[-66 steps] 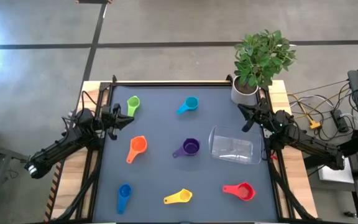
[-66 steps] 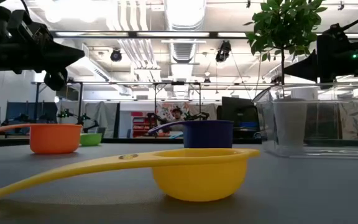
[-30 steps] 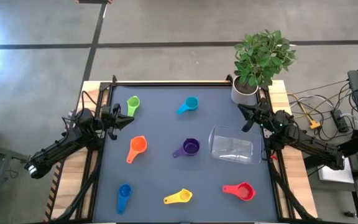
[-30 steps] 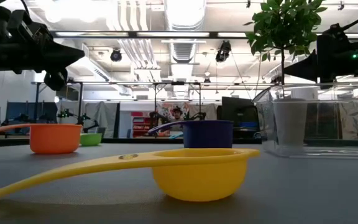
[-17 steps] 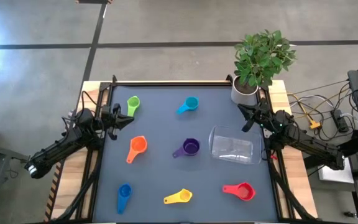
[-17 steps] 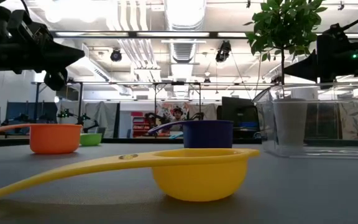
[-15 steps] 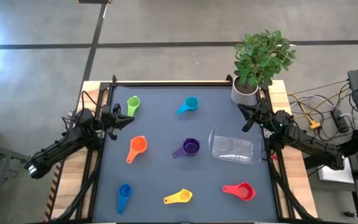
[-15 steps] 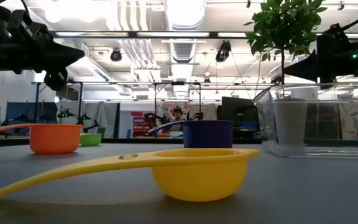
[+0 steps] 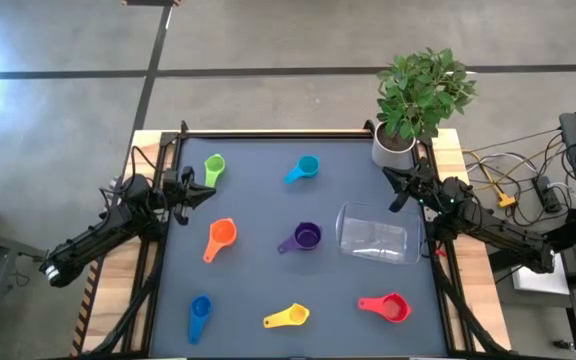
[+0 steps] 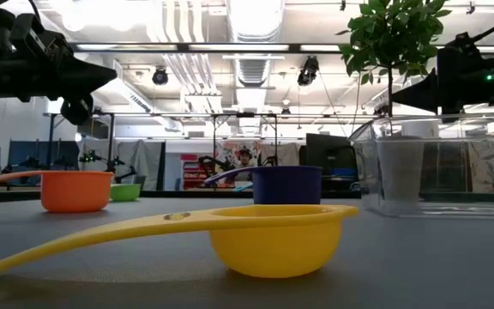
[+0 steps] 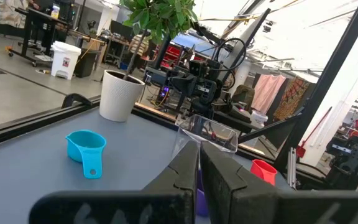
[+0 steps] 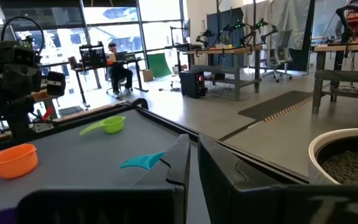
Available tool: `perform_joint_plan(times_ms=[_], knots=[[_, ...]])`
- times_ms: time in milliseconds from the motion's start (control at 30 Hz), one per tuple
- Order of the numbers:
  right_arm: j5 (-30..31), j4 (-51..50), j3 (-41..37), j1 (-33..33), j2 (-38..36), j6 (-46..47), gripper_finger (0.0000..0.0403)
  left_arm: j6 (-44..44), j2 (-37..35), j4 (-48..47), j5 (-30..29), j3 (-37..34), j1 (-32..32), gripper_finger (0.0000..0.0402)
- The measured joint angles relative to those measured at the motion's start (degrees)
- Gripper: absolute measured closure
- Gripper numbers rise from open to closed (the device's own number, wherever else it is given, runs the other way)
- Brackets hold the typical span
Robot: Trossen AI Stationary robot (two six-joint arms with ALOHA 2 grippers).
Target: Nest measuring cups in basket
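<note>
Seven cups lie apart on the grey mat, each on its base: green (image 9: 214, 166), light blue (image 9: 305, 168), orange (image 9: 221, 236), purple (image 9: 305, 237), dark blue (image 9: 200, 314), yellow (image 9: 288, 317), red (image 9: 388, 307). The clear basket (image 9: 373, 236) stands right of the purple cup with nothing in it. My left gripper (image 9: 210, 189) hovers shut at the mat's left edge, between the green and orange cups. My right gripper (image 9: 387, 177) hovers shut at the right edge, just beyond the basket's far right corner. In the low view, the yellow cup (image 10: 264, 236) is nearest.
A white pot (image 9: 392, 148) with a leafy plant stands at the mat's far right corner, close to my right gripper. A raised black frame (image 9: 268, 131) borders the mat. Bare mat lies between the cups. People sit in the room beyond (image 12: 118, 65).
</note>
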Motion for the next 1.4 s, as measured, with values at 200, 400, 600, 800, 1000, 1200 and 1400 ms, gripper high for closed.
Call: perform_joint_plan(times_ms=[200, 400, 600, 800, 1000, 1200, 1400], knots=[[0.00, 0.02, 0.00, 0.01, 0.00, 0.00, 0.0381, -4.32, -0.01, 0.00, 0.00, 0.01, 0.00, 0.0402], [0.00, 0.01, -0.01, 0.00, 0.01, -0.02, 0.0381, -8.55, -0.01, 0.26, -0.04, 0.01, 0.00, 0.0402], [0.00, 0.01, 0.00, 0.00, 0.00, -0.07, 0.0381, -9.69, 0.01, 1.16, -3.04, 0.01, 0.00, 0.0402], [0.00, 0.00, 0.00, 0.02, 0.01, -0.09, 0.0381, -12.20, 1.07, 0.90, -5.87, 5.40, 0.00, 0.0402], [-0.01, 0.00, 0.00, 0.01, 0.01, -0.09, 0.0381, -7.76, 7.84, -22.65, -14.81, 19.25, 0.00, 0.0402], [0.00, 0.00, -0.01, 0.02, 0.01, -0.09, 0.0381, -4.01, 17.88, -42.27, -23.21, 31.28, -0.12, 0.0402], [-0.02, 0.00, 0.00, 0.00, 0.01, -0.09, 0.0381, -3.06, 22.96, -43.08, -24.06, 37.41, -0.86, 0.0402]])
